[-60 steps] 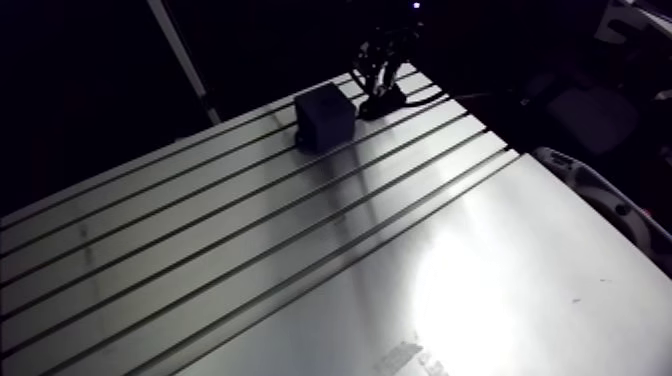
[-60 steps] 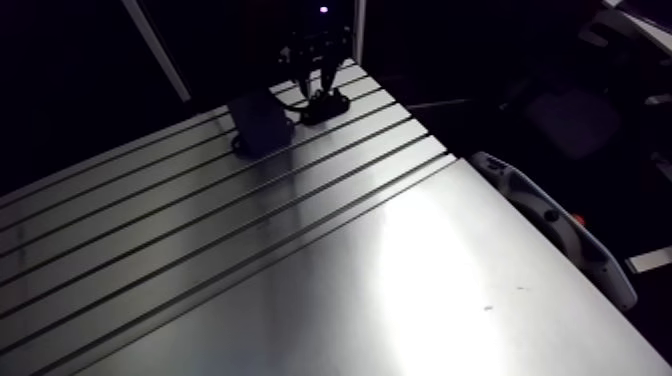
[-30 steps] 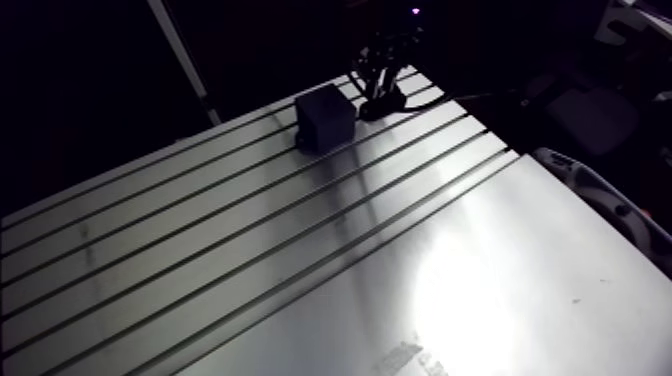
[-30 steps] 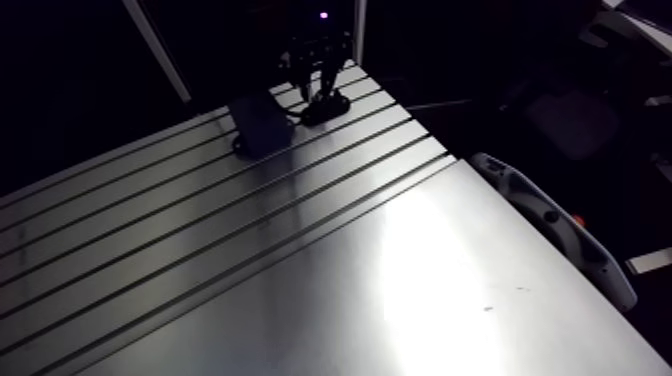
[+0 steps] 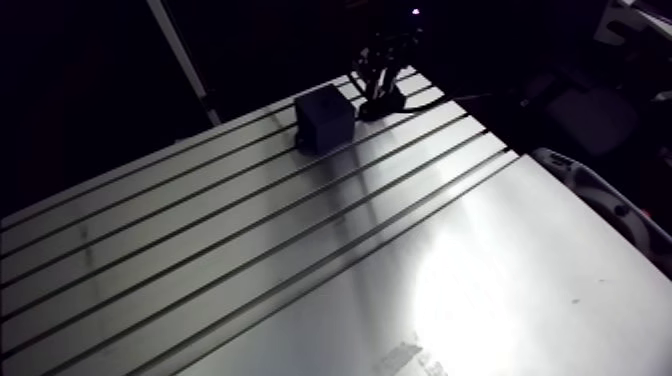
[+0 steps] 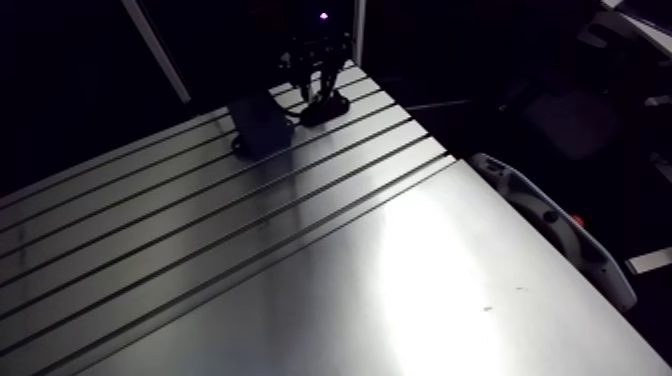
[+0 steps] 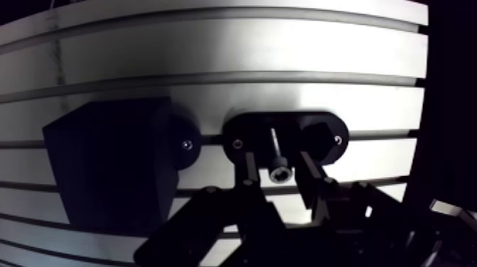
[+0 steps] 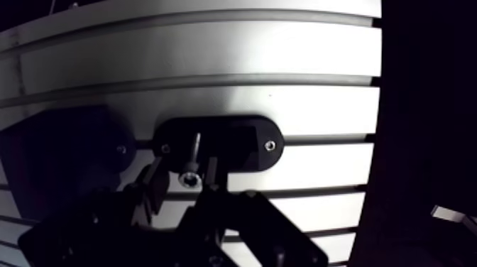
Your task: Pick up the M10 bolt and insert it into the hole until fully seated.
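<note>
In the wrist view, the M10 bolt (image 7: 278, 172) shows its socket head towards the camera, with its shank running down into a black oval holder (image 7: 323, 131) fixed to the slotted table (image 7: 213, 50). My gripper (image 7: 277, 159) straddles the bolt head. One finger (image 7: 249, 169) stands on each side, with small gaps to the head, so it is open. Beside the holder sits a dark cube-shaped block (image 7: 106, 170), also seen in the arm view as the block (image 5: 325, 117). No hole in the block is visible. In the arm view the gripper (image 5: 378, 85) hangs over the table's far corner.
The holder sits close to the table's far edge (image 5: 420, 75), with dark space beyond. A slanted metal post (image 5: 180, 50) rises behind the table. A grey and white object (image 5: 600, 200) lies off the table's right side.
The wrist has come down slightly over the holder. The block and holder have not moved.
</note>
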Controlling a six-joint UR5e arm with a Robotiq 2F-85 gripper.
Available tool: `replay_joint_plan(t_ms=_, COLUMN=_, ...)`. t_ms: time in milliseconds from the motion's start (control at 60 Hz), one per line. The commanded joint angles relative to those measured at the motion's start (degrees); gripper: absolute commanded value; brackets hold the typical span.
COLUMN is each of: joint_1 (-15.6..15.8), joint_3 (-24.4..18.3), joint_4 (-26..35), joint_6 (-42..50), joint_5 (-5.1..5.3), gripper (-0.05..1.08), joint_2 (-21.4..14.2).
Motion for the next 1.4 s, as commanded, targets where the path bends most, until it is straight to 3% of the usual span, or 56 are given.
replay_joint_plan(t_ms=17, joint_1=0.0, joint_3=-0.1, joint_4=0.0, joint_6=0.0, joint_5=0.0, gripper=0.63, joint_2=-0.1)
replay_joint_plan(t_ms=1400, joint_1=-0.1, joint_3=-0.1, joint_4=0.0, joint_6=0.0, joint_5=0.0, gripper=0.79, joint_2=-0.4)
